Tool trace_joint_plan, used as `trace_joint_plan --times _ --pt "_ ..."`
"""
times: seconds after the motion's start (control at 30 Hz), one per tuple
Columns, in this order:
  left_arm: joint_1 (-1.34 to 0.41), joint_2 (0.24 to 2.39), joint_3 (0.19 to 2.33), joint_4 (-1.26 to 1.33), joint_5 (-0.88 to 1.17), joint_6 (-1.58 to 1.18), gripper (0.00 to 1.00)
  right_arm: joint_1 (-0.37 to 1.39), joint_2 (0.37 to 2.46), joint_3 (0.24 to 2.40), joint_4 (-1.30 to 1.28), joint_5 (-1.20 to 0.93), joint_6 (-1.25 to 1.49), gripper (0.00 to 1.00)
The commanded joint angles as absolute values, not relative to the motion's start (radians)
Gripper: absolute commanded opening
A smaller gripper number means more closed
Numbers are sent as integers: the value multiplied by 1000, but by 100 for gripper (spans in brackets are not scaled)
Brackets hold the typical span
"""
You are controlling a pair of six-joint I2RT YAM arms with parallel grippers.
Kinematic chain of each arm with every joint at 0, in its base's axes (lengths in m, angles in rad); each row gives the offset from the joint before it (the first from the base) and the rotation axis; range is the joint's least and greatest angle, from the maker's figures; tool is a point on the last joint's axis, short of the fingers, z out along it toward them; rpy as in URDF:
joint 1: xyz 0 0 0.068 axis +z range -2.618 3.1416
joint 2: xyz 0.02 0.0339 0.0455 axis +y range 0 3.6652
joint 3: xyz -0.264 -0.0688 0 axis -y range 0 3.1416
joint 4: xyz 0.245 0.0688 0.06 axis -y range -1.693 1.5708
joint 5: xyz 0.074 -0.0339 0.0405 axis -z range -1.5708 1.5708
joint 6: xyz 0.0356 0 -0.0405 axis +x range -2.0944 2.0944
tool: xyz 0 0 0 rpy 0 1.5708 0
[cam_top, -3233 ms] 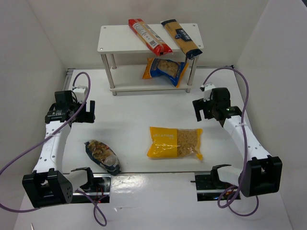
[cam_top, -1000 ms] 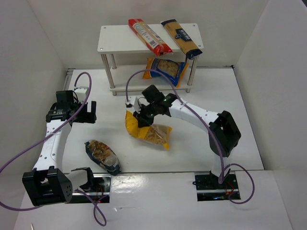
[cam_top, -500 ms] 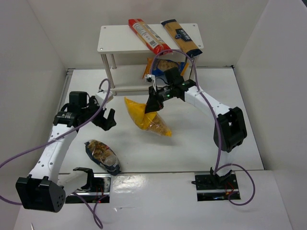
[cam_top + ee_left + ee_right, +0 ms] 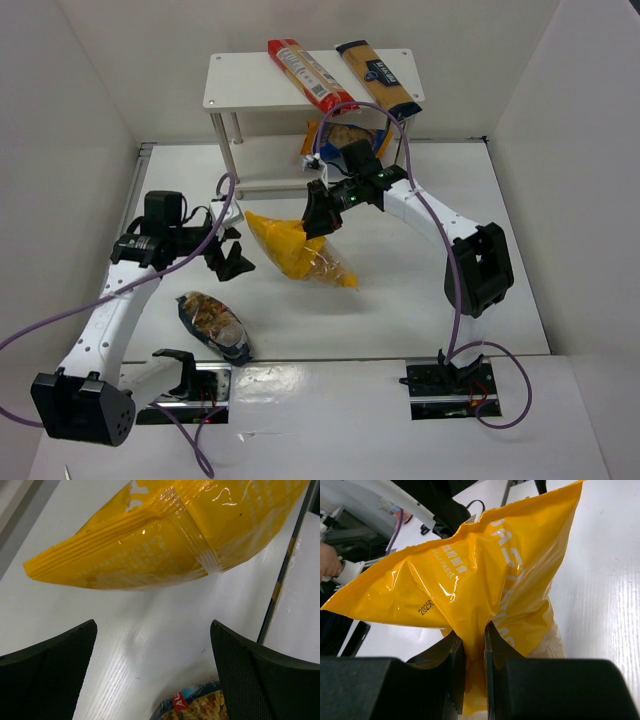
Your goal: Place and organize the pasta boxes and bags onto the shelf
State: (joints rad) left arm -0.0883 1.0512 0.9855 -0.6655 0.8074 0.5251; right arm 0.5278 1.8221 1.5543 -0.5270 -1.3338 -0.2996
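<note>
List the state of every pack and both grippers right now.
yellow bag: lifted, pinched by right gripper
dark bag: lying on table
blue-yellow bag: lower tier of shelf
red pack: on top tier
yellow-navy pack: on top tier
left gripper: open, empty
right gripper: shut on yellow bag

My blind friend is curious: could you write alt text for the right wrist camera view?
The right gripper pinches a fold of a glossy yellow bag, which fills most of the view; white table shows beside it.

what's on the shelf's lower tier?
A blue-yellow bag at the right end; the shelf looks bare left of it. The right arm covers the bag's front; the top board hides the tier's back.
</note>
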Motion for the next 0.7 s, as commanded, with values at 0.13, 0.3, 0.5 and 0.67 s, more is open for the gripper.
trace_joint_plan --times 0.13,0.3,0.5,0.67 --pt "-22 1068 991 -683 1039 755 98 534 1796 1582 -479 -1554 -276 0" --pt "37 1086 1000 -683 1104 811 98 534 1776 1523 -390 -1612 -203 0" --pt "46 1104 1009 -705 1157 853 97 571 1746 1511 -371 -1621 -190 0" --pt "37 1114 1009 -761 1192 911 97 595 1746 1522 -371 -1621 -190 0"
